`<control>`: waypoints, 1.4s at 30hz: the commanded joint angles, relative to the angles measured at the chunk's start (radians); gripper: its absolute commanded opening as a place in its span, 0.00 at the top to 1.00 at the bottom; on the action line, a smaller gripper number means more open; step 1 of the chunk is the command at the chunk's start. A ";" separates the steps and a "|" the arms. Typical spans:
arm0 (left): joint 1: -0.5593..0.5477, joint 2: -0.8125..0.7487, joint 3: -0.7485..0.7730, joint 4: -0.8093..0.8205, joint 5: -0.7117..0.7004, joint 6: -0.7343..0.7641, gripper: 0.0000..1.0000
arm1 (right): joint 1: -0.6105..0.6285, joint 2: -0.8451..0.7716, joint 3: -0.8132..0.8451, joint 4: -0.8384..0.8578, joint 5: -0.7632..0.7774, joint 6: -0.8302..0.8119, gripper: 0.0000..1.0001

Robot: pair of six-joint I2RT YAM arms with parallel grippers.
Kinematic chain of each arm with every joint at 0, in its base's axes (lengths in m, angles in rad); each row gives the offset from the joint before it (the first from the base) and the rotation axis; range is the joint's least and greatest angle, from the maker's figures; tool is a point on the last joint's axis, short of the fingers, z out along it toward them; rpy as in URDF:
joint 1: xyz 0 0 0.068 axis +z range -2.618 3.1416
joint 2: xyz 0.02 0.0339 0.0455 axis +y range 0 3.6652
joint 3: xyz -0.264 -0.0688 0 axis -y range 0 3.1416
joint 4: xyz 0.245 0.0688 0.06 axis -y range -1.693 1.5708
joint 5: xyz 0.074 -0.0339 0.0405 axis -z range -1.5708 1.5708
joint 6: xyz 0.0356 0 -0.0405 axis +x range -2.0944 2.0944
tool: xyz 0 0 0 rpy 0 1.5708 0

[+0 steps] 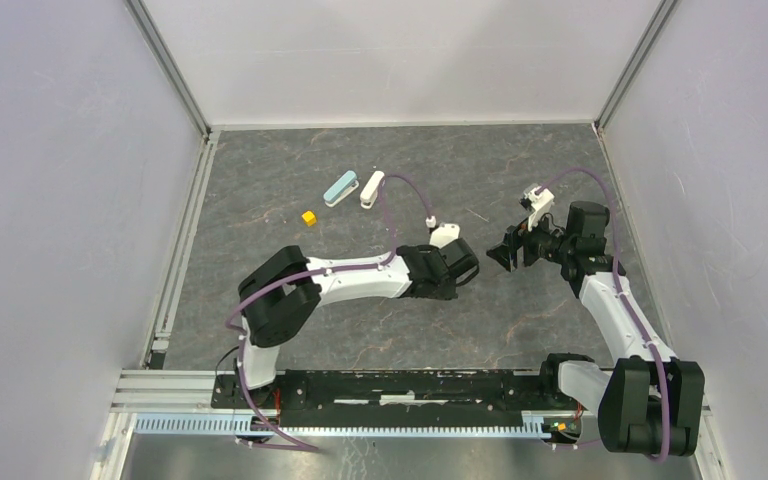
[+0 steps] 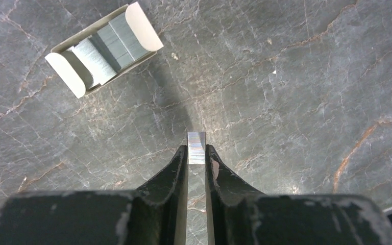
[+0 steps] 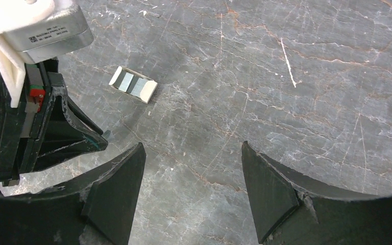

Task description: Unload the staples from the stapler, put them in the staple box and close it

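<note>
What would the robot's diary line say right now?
left hand: shut on staples | right hand: open, empty | stapler: lying on table, apart from both hands

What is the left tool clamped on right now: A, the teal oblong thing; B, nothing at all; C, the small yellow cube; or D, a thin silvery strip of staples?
D: in the left wrist view, the left tool is shut on the staples, a thin silvery strip poking out from between its fingertips.
</note>
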 commanded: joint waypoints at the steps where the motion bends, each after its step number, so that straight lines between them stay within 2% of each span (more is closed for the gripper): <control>1: 0.031 -0.125 -0.102 0.167 0.062 -0.015 0.81 | -0.004 0.001 -0.015 0.022 -0.065 0.012 0.24; 9: 0.102 -0.348 -0.396 0.522 0.121 -0.070 0.82 | 0.008 0.048 -0.058 0.081 -0.265 0.065 0.24; 13: 0.151 -0.459 -0.553 0.732 0.163 -0.088 0.82 | 0.047 0.052 -0.093 0.166 -0.341 0.146 0.24; 16: 0.175 -0.523 -0.648 0.851 0.174 -0.096 0.82 | 0.094 0.052 -0.140 0.316 -0.401 0.264 0.24; 18: 0.185 -0.548 -0.693 0.930 0.177 -0.098 0.82 | 0.123 0.059 -0.179 0.455 -0.449 0.408 0.24; 21: 0.188 -0.568 -0.744 1.044 0.178 -0.101 0.81 | 0.164 0.072 -0.273 0.816 -0.485 0.698 0.23; 24: 0.189 -0.569 -0.764 1.130 0.181 -0.108 0.81 | 0.201 0.082 -0.344 1.182 -0.484 0.964 0.18; 28: 0.190 -0.563 -0.795 1.251 0.198 -0.132 0.82 | 0.223 0.092 -0.349 1.263 -0.473 1.039 0.11; 39: 0.189 -0.544 -0.874 1.511 0.289 -0.155 0.82 | 0.228 0.210 -0.380 1.782 -0.452 1.471 0.13; 42: 0.190 -0.536 -0.894 1.584 0.318 -0.169 0.82 | 0.246 0.221 -0.372 1.843 -0.442 1.527 0.13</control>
